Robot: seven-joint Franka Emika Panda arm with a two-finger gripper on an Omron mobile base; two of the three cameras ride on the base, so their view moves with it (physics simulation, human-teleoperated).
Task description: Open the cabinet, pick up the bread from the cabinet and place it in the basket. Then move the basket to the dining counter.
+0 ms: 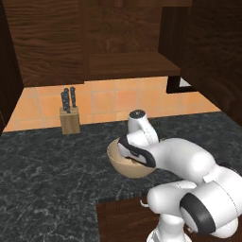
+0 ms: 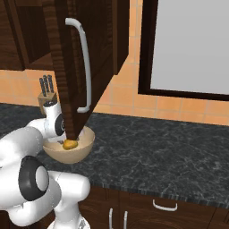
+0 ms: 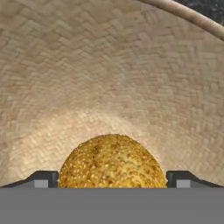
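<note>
The bread (image 3: 112, 161), a rounded golden-orange lump with a seeded crust, sat directly between the two dark fingertips (image 3: 43, 178) of the gripper (image 3: 112, 179) in the hand view, one tip on each side of it and right against its flanks. The jaws stood spread to the width of the loaf; whether they were pressing on it or merely flanking it could not be told. Behind and around the bread spread the woven beige inside of the basket (image 3: 109, 65), its thin tan rim curving across the upper right corner.

In the right base view the bread (image 2: 69, 144) lay low inside the basket (image 2: 78, 153), which rested on the black speckled granite counter (image 2: 156, 152). The open door of the cabinet (image 2: 67, 67), dark brown with a long silver bar handle (image 2: 85, 67), hung just above the basket and hid part of the hand.

In the left base view the white arm bent down into the basket (image 1: 120, 166), covering most of its inside. A wooden knife block (image 1: 69, 118) stood well apart, against the orange tiled wall (image 1: 118, 99).
</note>
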